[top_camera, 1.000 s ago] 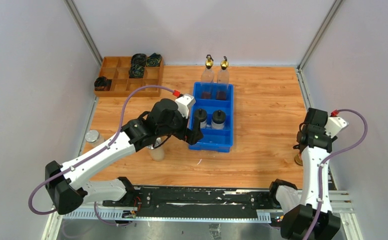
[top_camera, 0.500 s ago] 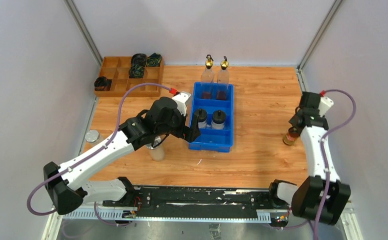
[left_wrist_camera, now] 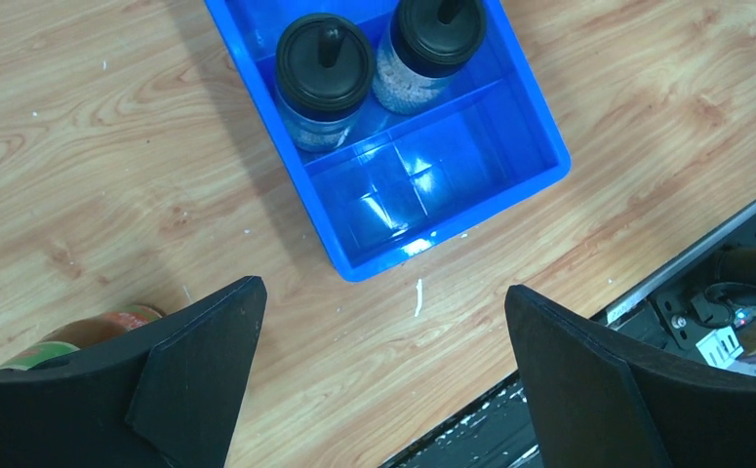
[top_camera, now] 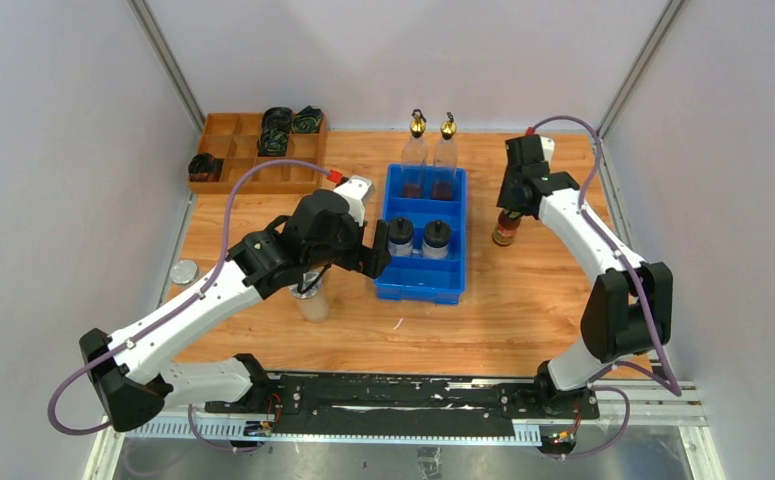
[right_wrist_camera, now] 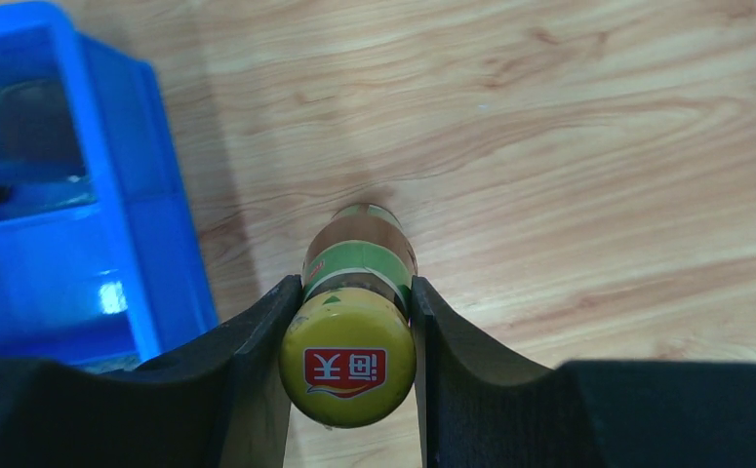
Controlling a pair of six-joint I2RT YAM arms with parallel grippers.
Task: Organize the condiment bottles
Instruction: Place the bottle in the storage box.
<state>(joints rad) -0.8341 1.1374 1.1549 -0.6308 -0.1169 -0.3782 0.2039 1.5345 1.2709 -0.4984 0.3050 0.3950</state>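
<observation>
A blue bin [top_camera: 455, 280] sits mid-table with two black-capped jars [top_camera: 400, 238] [left_wrist_camera: 325, 73] in its middle section. Two tall clear gold-spouted bottles [top_camera: 417, 150] stand at its far end. My right gripper [top_camera: 510, 205] [right_wrist_camera: 354, 283] is shut on a dark bottle with a yellow cap [right_wrist_camera: 347, 370] [top_camera: 505, 232], held upright just right of the bin. My left gripper [top_camera: 383, 258] [left_wrist_camera: 381, 290] hangs open and empty by the bin's near left corner. A silver-lidded shaker [top_camera: 183, 272] stands at the left edge. A brown, green-labelled bottle [left_wrist_camera: 100, 327] shows behind my left finger.
A wooden divided tray [top_camera: 233, 170] at the far left holds black cable coils [top_camera: 275, 130]. A pale container [top_camera: 314, 305] stands under my left arm. A black rail [top_camera: 403, 395] runs along the near edge. Grey walls close in both sides.
My right arm has swung from the table's right edge to beside the bin, carrying the yellow-capped bottle. The left arm has drifted slightly left, still open.
</observation>
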